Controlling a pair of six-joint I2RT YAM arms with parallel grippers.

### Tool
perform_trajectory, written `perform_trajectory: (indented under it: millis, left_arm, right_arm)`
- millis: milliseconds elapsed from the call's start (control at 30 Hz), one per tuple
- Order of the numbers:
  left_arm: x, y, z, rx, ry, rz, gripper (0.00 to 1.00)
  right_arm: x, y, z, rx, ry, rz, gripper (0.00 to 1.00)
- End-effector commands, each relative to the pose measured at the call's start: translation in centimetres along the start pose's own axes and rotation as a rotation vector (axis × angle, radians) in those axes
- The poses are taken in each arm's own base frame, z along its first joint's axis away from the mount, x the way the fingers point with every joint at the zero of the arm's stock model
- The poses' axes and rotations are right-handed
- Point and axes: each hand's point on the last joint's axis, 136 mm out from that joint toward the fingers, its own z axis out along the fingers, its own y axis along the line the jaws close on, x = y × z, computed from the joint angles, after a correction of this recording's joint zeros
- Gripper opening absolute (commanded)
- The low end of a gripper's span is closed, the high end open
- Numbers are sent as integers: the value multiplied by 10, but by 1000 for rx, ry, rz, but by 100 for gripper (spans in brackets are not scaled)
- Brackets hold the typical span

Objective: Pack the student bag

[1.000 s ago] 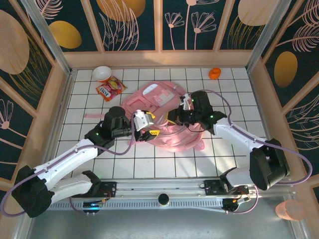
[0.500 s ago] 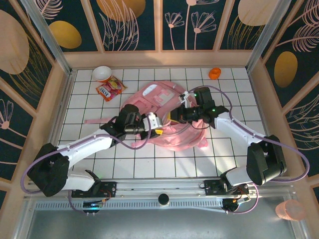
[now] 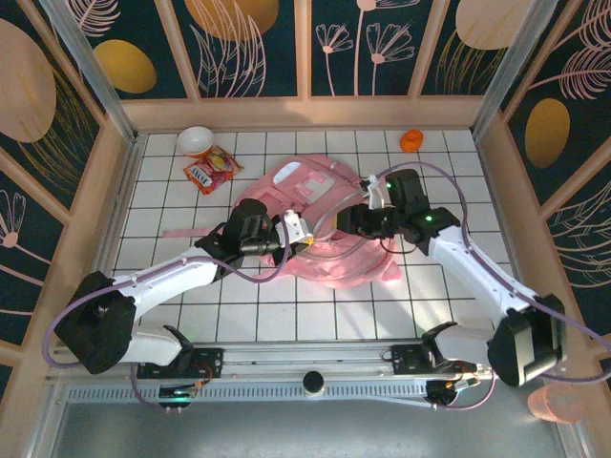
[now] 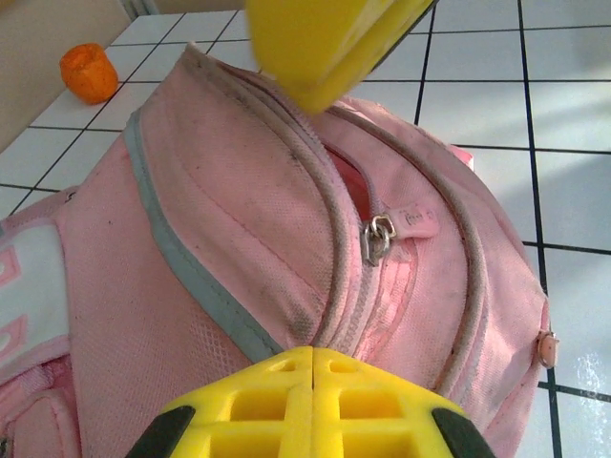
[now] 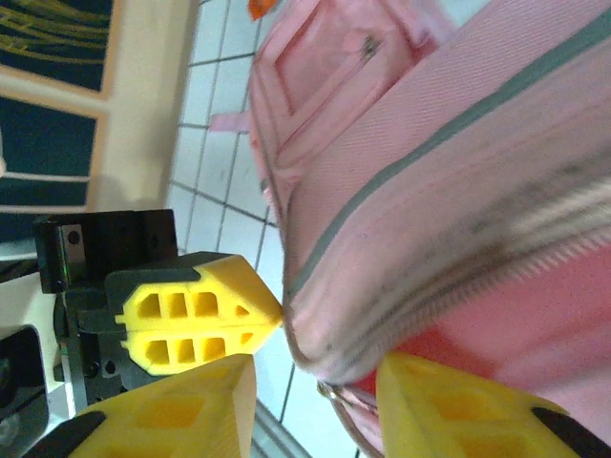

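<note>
Hands are both at the student bag (image 3: 334, 262), which lies around the middle of the desk, a little nearer the far edge. My left hand (image 4: 312, 361) is fully closed, its yellow fingertips pressed together right against the bag's near-left rim; I cannot tell whether any fabric is pinched between them. My right hand (image 5: 318, 372) stands partly open at the bag's right side, with the zipped edge sagging between its two fingers. A metal zip pull (image 4: 379, 234) hangs on the seam. A white bowl (image 3: 195, 141) and a red snack packet (image 3: 212, 172) sit by the far left corner, and an orange object (image 3: 410, 140) sits by the far edge, toward the right corner.
</note>
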Motion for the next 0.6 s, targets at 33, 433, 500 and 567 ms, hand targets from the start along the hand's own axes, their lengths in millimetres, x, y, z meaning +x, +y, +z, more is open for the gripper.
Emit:
perform_trajectory:
  millis: [33,433,500,567]
  left_arm:
    - [-23,5,-5,-24,-80,-5,0]
    - [-5,-12,-5,70,8,154,50]
    - [1,-13,-3,73,39,216,56]
    - [6,-16,2,74,70,300,59]
  right_arm:
    - [7,-8,-25,180,-66,-97,41]
    - [30,-11,-11,174,-74,-122,42]
    - [26,-8,-14,157,-84,-120,42]
    - [24,-8,-16,147,-92,-114,42]
